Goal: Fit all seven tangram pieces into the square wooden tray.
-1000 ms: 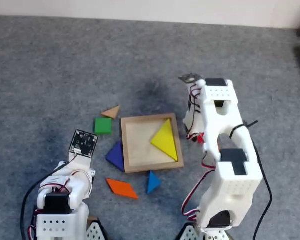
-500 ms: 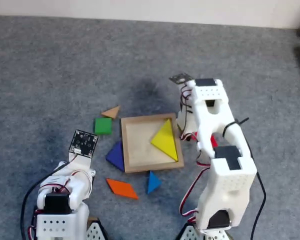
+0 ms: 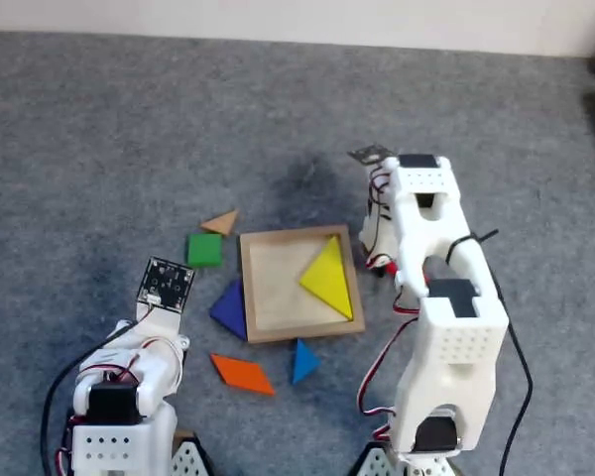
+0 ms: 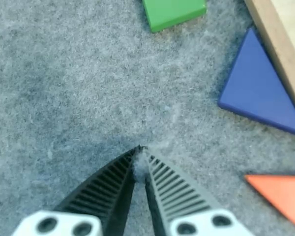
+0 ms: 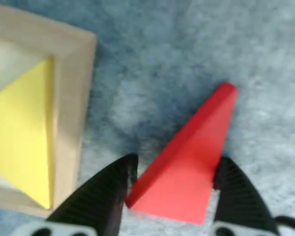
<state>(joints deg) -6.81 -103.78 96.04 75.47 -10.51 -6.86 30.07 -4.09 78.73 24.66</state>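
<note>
Since the earlier frames, the right arm (image 3: pixel 421 228) is sitting slightly farther from the square wooden tray (image 3: pixel 288 236) than half a second ago, after first swinging toward it; the left arm (image 3: pixel 129 387) and all the loose pieces are remaining where they were. At this moment the right gripper (image 5: pixel 177 164) is closing its jaws around the red triangular wooden piece (image 5: pixel 196 132), with one finger on each side of it but not yet gripping it. This piece is lying on the grey carpet (image 3: pixel 129 129) just outside the tray's right-hand rim, apart from the rim, with one edge appearing raised. Inside the tray, the yellow triangular piece (image 3: pixel 329 278) is lying flat against the right-hand wall. The left gripper (image 4: pixel 140 155) is keeping its jaws together, tips meeting, and is hovering over bare carpet. Near it, the dark blue triangular piece (image 4: pixel 260 93) is resting against the tray's outer left edge, the green square piece (image 4: pixel 173 12) is lying beyond it, and the orange parallelogram piece (image 4: pixel 280 194) is lying to the nearer side. In the high view, the light blue small triangle (image 3: pixel 302 361) is sitting just below the tray, and the tan small triangle (image 3: pixel 221 222) is sitting just above the green square piece.
</note>
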